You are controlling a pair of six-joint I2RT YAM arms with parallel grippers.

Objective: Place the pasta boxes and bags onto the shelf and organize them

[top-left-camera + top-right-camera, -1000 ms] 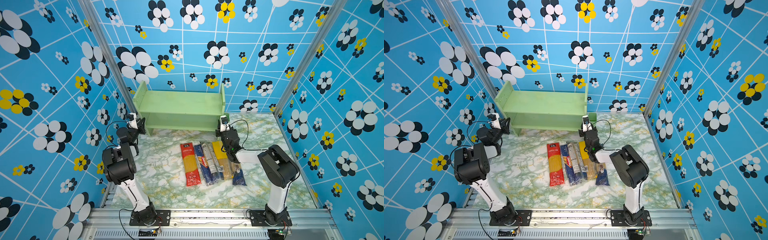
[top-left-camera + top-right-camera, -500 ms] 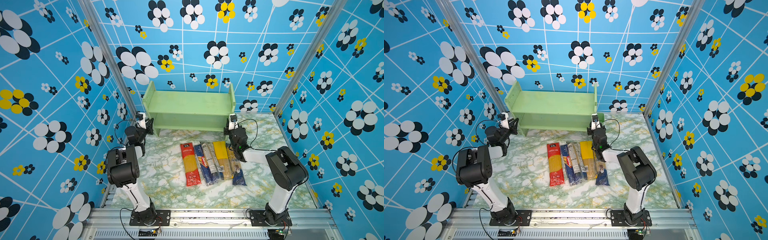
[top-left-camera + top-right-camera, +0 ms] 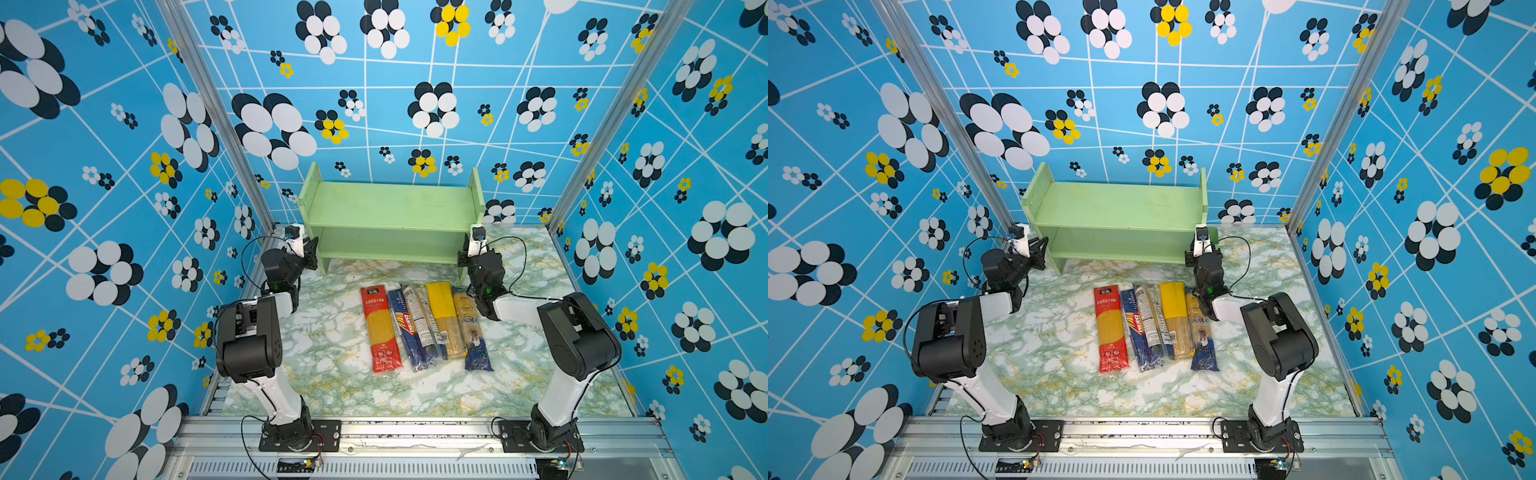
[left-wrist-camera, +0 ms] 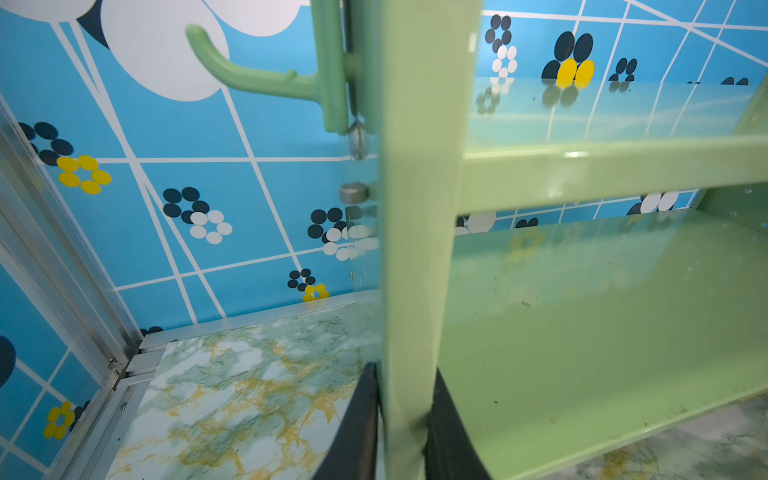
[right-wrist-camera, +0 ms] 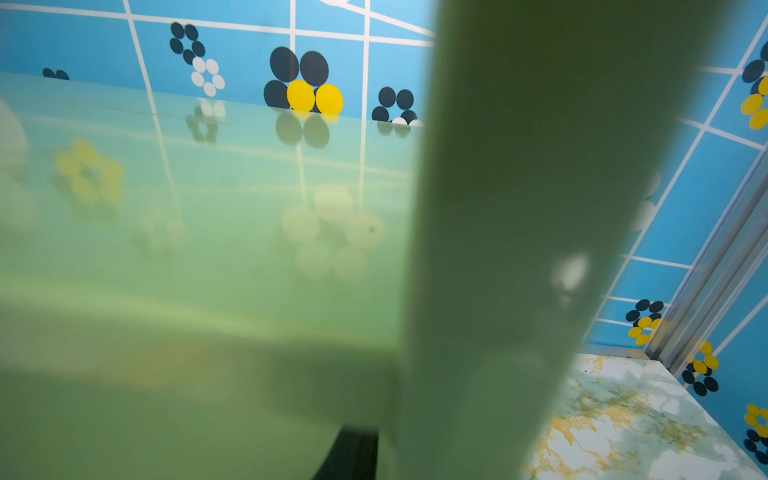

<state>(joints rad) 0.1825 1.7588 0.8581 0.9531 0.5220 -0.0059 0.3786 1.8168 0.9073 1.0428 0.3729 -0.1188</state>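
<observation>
Pinching one end panel each of the pale green two-tier wooden shelf [image 3: 390, 205], left fingers [image 4: 356, 432] and right fingers [image 5: 353, 455] bracket its long axis, so looks like a two-arm move.

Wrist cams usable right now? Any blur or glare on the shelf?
Right wrist view: shelf side panel fills the middle, badly out of focus, glossy board mirrors the wallpaper. Left wrist view: sharper, panel edge soft, reflections on both boards. Both top views: sharp, evenly lit, pasta packs readable.
</observation>
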